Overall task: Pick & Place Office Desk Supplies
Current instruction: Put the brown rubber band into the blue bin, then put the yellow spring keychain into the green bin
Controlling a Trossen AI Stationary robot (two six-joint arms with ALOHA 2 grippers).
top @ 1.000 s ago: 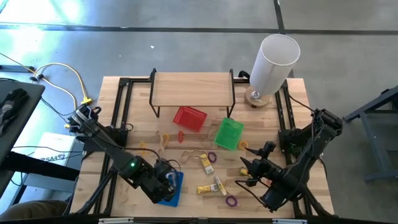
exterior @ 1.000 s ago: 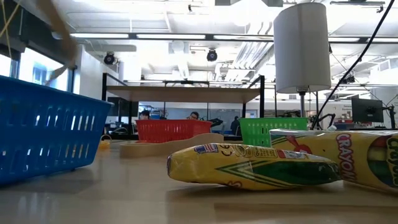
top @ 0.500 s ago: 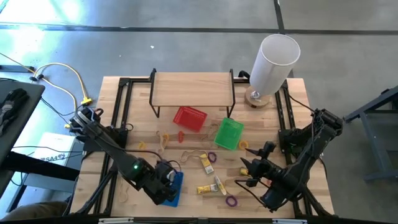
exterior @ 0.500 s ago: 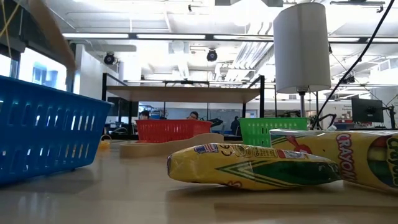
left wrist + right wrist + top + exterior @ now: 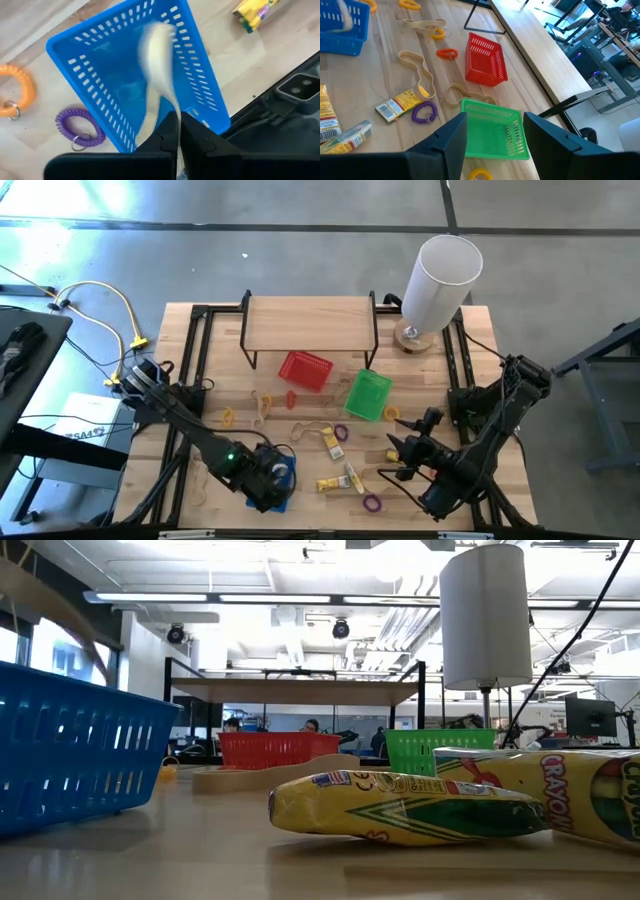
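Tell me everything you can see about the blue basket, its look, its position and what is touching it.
The blue basket looks like plastic, rectangular, with slotted walls and an open top. It sits upright on the wooden table near its front edge, on the left arm's side. The left end effector is over it, shut on a pale tan band that hangs blurred above the inside. A purple coil loop lies just outside one wall; whether they touch is unclear.

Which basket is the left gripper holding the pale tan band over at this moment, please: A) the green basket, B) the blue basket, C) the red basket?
B: in the left wrist view the left gripper, shut on the pale tan band, hangs directly above the blue basket.
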